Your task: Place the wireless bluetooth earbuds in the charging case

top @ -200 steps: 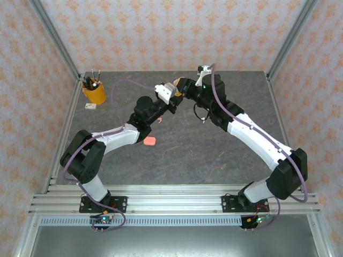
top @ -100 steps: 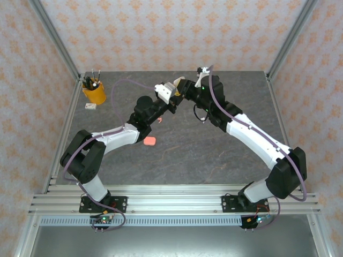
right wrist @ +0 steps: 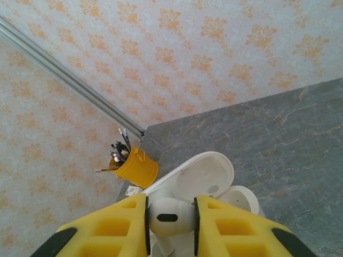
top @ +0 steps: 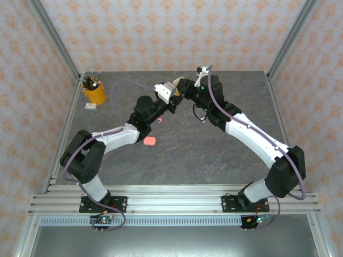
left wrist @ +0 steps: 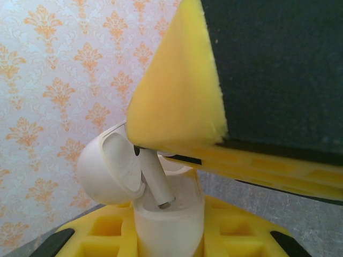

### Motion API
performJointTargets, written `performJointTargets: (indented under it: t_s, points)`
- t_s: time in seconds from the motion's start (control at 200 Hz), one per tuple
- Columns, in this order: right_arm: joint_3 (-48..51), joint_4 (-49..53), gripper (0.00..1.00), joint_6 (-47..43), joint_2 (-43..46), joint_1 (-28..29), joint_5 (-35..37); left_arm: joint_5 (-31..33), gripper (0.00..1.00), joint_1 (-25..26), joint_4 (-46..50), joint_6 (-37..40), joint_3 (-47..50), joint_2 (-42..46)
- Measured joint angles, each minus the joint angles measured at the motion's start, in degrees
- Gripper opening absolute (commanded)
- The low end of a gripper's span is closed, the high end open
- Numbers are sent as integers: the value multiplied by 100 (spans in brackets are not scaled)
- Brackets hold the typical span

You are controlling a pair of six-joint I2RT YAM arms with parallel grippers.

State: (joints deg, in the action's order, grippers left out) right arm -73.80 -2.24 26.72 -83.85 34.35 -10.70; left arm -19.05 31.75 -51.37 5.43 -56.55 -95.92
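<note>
My left gripper [top: 167, 92] is raised over the back of the table, shut on the white charging case [left wrist: 170, 225]. The case stands upright between its yellow fingers with its lid [left wrist: 104, 166] hinged open to the left. My right gripper [right wrist: 170, 217] is shut on the head of a white earbud [right wrist: 169, 215], directly above the case. The earbud's stem [left wrist: 155, 179] points down into the case's open top, its metal tip just inside the rim. In the top view the right gripper [top: 182, 89] meets the left one tip to tip.
A coral-pink case [top: 150, 141] lies on the grey table in front of the left arm, and a tiny coral-pink piece [top: 159, 119] lies near that arm's wrist. A yellow cup of pens [top: 94, 92] and a small white item [top: 90, 106] stand at the back left.
The right gripper has edged slightly left toward the case with the earbud. The left arm has held still.
</note>
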Motion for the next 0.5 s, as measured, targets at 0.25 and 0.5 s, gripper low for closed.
performJointTargets:
  t_s: [0.25, 0.5]
  points:
    - [61, -46, 24, -2, 0, 0, -2, 0, 0, 0, 46, 2, 0, 0]
    - [262, -177, 24, -46, 15, 0, -7, -2, 0, 2, 249, 2, 0, 0]
